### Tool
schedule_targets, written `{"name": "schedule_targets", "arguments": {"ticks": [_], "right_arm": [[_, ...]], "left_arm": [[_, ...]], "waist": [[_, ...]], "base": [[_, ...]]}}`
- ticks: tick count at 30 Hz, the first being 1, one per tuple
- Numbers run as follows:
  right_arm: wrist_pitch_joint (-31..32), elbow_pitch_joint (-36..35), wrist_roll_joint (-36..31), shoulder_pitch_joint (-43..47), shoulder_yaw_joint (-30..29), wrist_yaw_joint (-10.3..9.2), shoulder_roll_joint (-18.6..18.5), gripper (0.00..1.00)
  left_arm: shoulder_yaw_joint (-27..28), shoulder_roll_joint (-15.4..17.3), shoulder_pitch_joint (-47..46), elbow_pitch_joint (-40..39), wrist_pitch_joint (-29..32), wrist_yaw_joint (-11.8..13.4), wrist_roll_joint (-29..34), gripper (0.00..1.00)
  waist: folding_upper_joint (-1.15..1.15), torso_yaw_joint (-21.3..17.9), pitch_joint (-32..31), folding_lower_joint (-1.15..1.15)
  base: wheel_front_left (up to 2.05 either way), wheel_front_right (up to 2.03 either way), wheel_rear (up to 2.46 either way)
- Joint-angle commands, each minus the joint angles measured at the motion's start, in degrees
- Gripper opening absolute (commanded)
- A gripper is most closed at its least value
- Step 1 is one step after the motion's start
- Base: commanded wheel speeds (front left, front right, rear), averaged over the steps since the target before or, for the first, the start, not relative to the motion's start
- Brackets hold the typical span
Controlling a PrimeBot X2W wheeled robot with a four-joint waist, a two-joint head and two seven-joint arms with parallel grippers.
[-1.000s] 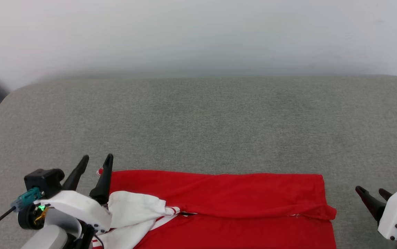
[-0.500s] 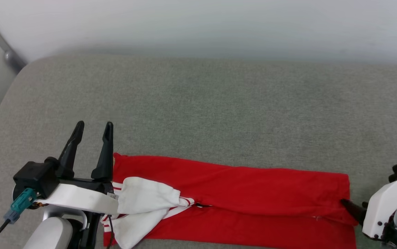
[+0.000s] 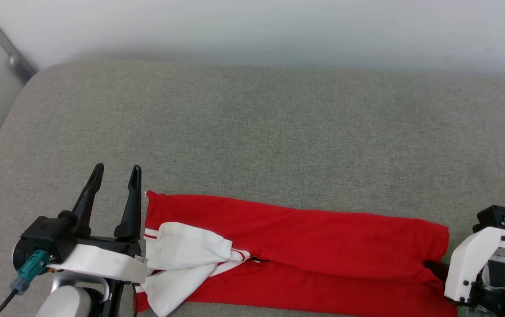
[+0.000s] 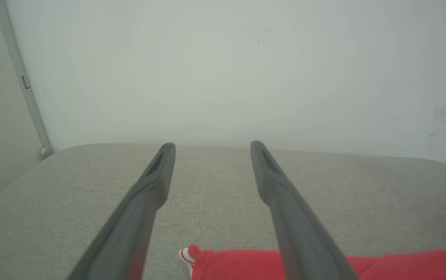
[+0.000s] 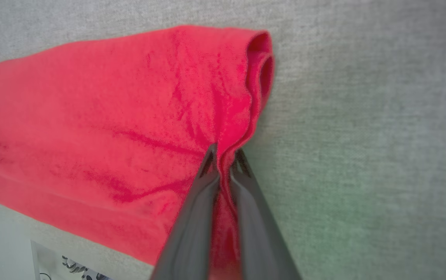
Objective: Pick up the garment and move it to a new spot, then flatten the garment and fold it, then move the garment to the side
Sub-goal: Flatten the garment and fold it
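The garment (image 3: 296,246), red with a white sleeve and striped trim, lies folded into a long band across the near part of the grey cushion (image 3: 252,132). My right gripper (image 5: 223,153) is shut on a pinched fold of the garment (image 5: 110,128) at its right edge; in the head view a black finger shows past its white wrist (image 3: 472,264), reaching into the red cloth. My left gripper (image 3: 115,168) stands open just left of the garment's left end, nothing between its fingers. In the left wrist view the left gripper (image 4: 211,144) is above the cushion with the garment's corner (image 4: 197,260) below.
A pale wall (image 3: 252,31) rises behind the cushion. A grey metal bar (image 3: 1,42) runs down at the far left corner. The cushion's far half is bare fabric. A printed sheet (image 5: 71,268) shows past the cushion's edge in the right wrist view.
My right gripper went from open beside the garment's right edge to shut on its fold. The head camera has tilted and shifted, so the whole scene sits differently.
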Motion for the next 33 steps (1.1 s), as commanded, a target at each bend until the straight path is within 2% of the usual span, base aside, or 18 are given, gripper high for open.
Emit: {"name": "schedule_targets", "arguments": {"ticks": [1, 8, 12, 15, 20, 24, 27, 29, 33], "right_arm": [[-0.17, 0.22, 0.37, -0.29, 0.84, 0.00, 0.04, 0.00], [-1.20, -1.56, 0.81, -1.18, 1.14, -0.01, -2.10, 0.00], [-1.42, -1.76, 0.43, -1.59, -1.01, -0.02, -3.61, 0.00], [-1.53, -1.64, -0.28, -1.73, -4.41, -0.01, -4.37, 0.00], [-1.75, -1.96, -2.11, -2.19, -14.07, -0.01, -4.41, 0.00], [0.05, -2.36, -1.60, -3.14, -20.13, -0.01, -2.52, 0.00], [3.80, -2.15, 0.46, -3.93, -22.85, -0.01, 0.57, 0.00], [7.56, -1.81, 3.02, -4.61, -24.28, 0.00, 3.32, 0.00], [14.44, -1.65, 9.79, -5.41, -25.74, -0.01, 6.10, 0.00]], "left_arm": [[0.15, -0.18, 0.60, 0.39, -0.22, -0.05, 0.51, 1.00], [0.08, 0.28, 1.09, 1.73, -0.19, 0.67, 1.25, 1.00], [0.01, 0.34, 1.59, 1.94, 0.01, 1.25, 1.36, 1.00], [-0.26, 0.29, 2.13, 1.87, 0.17, 1.58, 1.44, 1.00], [-0.85, -0.02, 2.89, 1.60, 0.16, 1.87, 1.60, 1.00], [-1.04, -0.06, 3.83, 1.51, 0.19, 2.12, 1.51, 1.00], [-1.29, -0.11, 4.35, 1.43, 0.32, 2.34, 1.37, 1.00], [-1.40, -0.11, 4.61, 1.52, 0.36, 2.36, 1.27, 1.00], [-1.83, -0.40, 4.64, 1.52, 0.65, 2.43, 0.93, 1.00]], "waist": [[0.00, -0.24, -0.78, 0.00], [0.00, -1.17, -2.78, 0.00], [0.00, -2.02, -3.84, 0.00], [0.00, -2.68, -4.46, 0.00], [0.00, -3.61, -5.51, 0.00], [0.00, -4.35, -6.25, 0.00], [0.00, -4.72, -6.65, 0.00], [0.00, -4.91, -6.98, 0.00], [0.00, -4.93, -7.32, 0.00]], "base": [[0.00, 0.00, 0.00], [0.00, 0.00, 0.00], [0.00, 0.00, 0.00], [0.00, 0.00, 0.00], [0.00, 0.00, 0.00], [0.00, 0.00, 0.00], [0.00, 0.00, 0.00], [0.00, 0.00, 0.00], [0.00, 0.00, 0.00]]}}
